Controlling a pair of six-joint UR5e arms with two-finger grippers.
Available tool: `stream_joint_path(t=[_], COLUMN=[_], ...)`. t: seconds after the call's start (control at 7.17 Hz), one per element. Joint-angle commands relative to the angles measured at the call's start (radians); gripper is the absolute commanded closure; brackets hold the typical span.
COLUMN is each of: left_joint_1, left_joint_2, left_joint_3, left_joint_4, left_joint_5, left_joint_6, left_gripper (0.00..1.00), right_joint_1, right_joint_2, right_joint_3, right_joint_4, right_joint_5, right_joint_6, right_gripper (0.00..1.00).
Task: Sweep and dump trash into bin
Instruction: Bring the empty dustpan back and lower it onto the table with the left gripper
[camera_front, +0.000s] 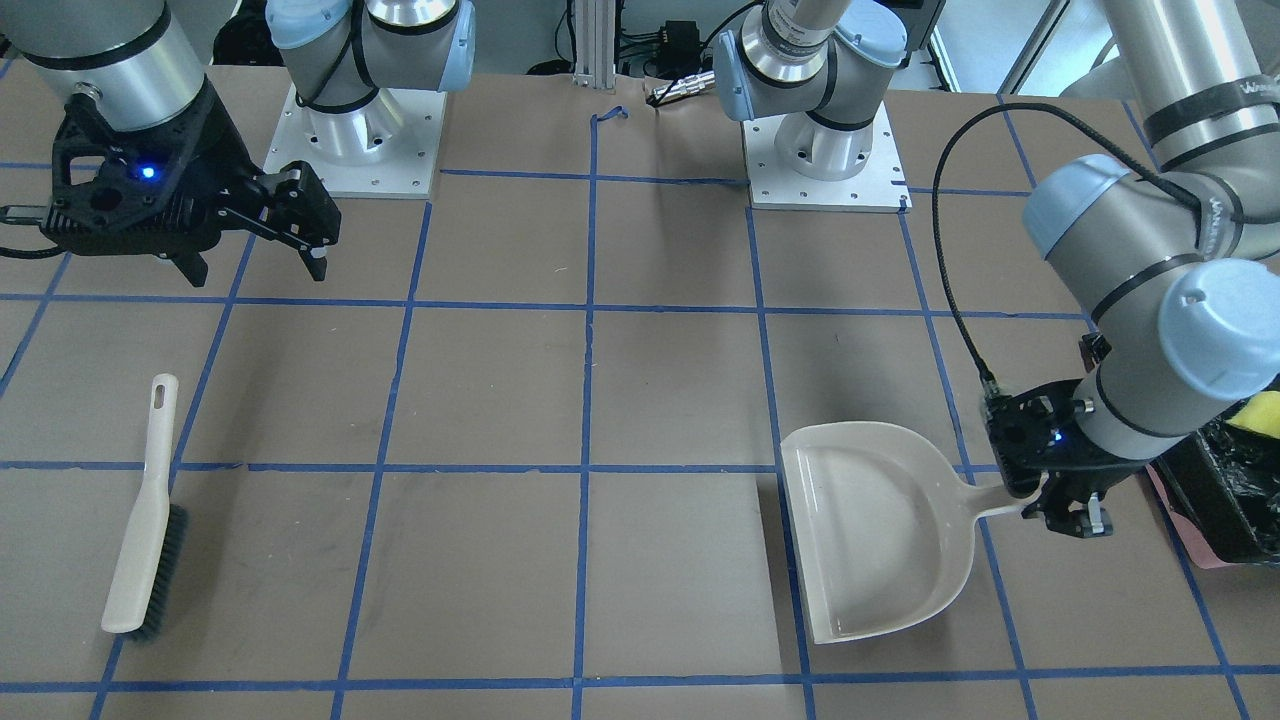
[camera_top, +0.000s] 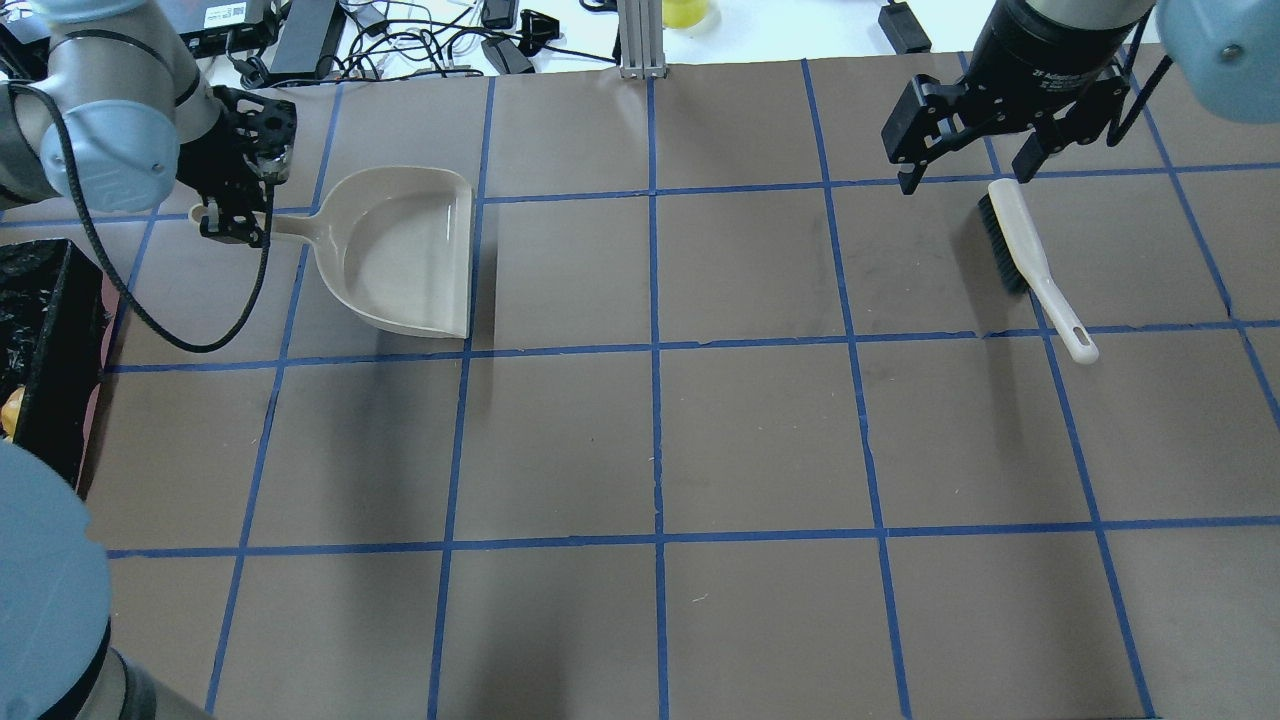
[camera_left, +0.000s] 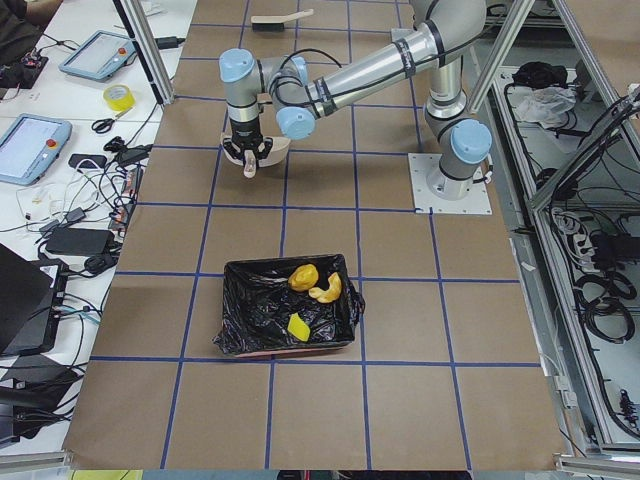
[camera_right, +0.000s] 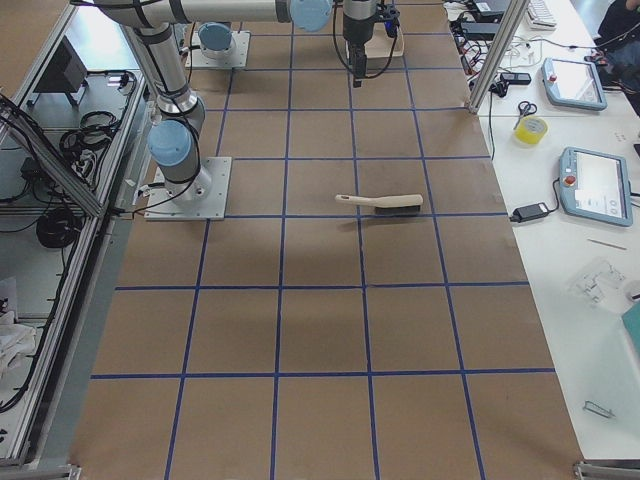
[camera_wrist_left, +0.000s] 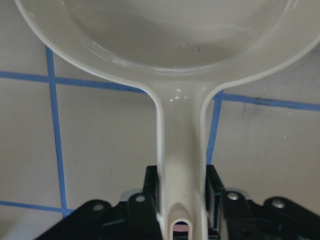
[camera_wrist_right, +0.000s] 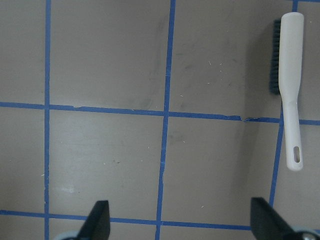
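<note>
The trash lies inside the bin (camera_left: 240, 330), a pink box with a black bag: a golden-brown lump (camera_left: 303, 276), an orange-yellow ring piece (camera_left: 328, 291) and a yellow-green wedge (camera_left: 298, 326). The bin also shows at the table's end in the overhead view (camera_top: 45, 300). My left gripper (camera_top: 228, 220) is shut on the handle of the beige dustpan (camera_top: 410, 250), which is held above the table; the wrist view shows its fingers (camera_wrist_left: 212, 187) against the handle. My right gripper (camera_top: 965, 172) is open and empty above the table, just beyond the brush (camera_top: 1030, 260).
The brush (camera_front: 145, 520) lies flat on the table with its handle toward the robot. The dustpan (camera_front: 870, 530) is empty. The two arm bases (camera_front: 360, 140) stand at the table's robot side. Cables and tablets lie past the far edge (camera_top: 400, 50).
</note>
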Motion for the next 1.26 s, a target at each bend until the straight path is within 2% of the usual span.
stream_joint_path(t=[0.0,1.12], left_joint_1=[-0.048,-0.062], left_joint_2=[-0.083,-0.143], left_joint_3=[0.069,0.087], left_joint_4=[-0.003,0.008], left_joint_5=[-0.033,-0.046], left_joint_6=[-0.001,-0.003], left_gripper=[1.0,1.0], right_joint_1=[0.0,-0.001], right_joint_2=[-0.001,-0.006], right_joint_3=[0.0,0.0], right_joint_4=[0.0,0.0], right_joint_5=[0.0,-0.006], right_joint_6=[0.0,-0.003], right_gripper=[0.0,0.0])
